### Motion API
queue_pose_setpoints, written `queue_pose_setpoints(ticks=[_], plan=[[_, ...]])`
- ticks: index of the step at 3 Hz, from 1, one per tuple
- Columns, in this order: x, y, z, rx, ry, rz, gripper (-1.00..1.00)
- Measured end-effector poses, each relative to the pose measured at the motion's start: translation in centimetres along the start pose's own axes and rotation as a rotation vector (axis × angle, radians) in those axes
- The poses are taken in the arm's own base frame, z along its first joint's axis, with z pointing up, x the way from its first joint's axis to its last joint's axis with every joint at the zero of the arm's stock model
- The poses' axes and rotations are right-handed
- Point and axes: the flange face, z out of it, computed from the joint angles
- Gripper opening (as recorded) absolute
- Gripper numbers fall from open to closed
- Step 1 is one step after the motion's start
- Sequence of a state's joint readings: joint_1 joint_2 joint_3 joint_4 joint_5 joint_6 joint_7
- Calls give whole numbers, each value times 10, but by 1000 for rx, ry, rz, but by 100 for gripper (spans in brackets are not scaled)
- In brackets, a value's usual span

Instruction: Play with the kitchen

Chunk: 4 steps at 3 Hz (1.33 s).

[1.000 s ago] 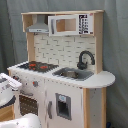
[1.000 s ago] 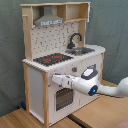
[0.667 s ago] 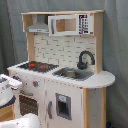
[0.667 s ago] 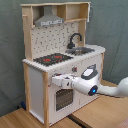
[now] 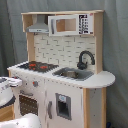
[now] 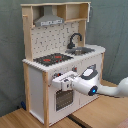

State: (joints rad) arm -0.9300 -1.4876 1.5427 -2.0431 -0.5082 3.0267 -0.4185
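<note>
In the first exterior view, the kitchen (image 5: pixel 60 70) is seen standing upright before a grey curtain (image 5: pixel 117 50), filling most of the picture. A grey hood (image 5: pixel 38 26) hangs at the upper part toward the first exterior view's left, and a white microwave (image 5: pixel 70 24) is placed just beside it. On the counter, the black stovetop (image 5: pixel 39 65) with red rings lies next to the sink (image 5: pixel 74 74), and the black faucet (image 5: pixel 85 59) rises behind the sink. White parts of the arm (image 5: pixel 7 87) are visible at the first exterior view's left edge, near the oven door (image 5: pixel 27 104). In the second exterior view, the kitchen (image 6: pixel 62 65) is placed on a wooden surface (image 6: pixel 100 112). The white arm (image 6: pixel 95 86) is stretched from the second exterior view's right, and the end effector (image 6: pixel 59 82) is held against the front, just above the oven door (image 6: pixel 62 100). Whether the end effector is released or clenched cannot be told here
</note>
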Motion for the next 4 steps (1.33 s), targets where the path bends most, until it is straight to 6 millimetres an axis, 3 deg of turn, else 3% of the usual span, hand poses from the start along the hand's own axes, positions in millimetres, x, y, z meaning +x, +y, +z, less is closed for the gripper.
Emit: queue_pose_setpoints(ticks=[1, 2, 3, 4], plan=[[0, 0, 0, 1, 0, -25, -100], [0, 0, 0, 1, 0, -25, 100], [-28, 14, -19, -13, -21, 18, 100], [-36, 14, -47, -14, -26, 30, 100]])
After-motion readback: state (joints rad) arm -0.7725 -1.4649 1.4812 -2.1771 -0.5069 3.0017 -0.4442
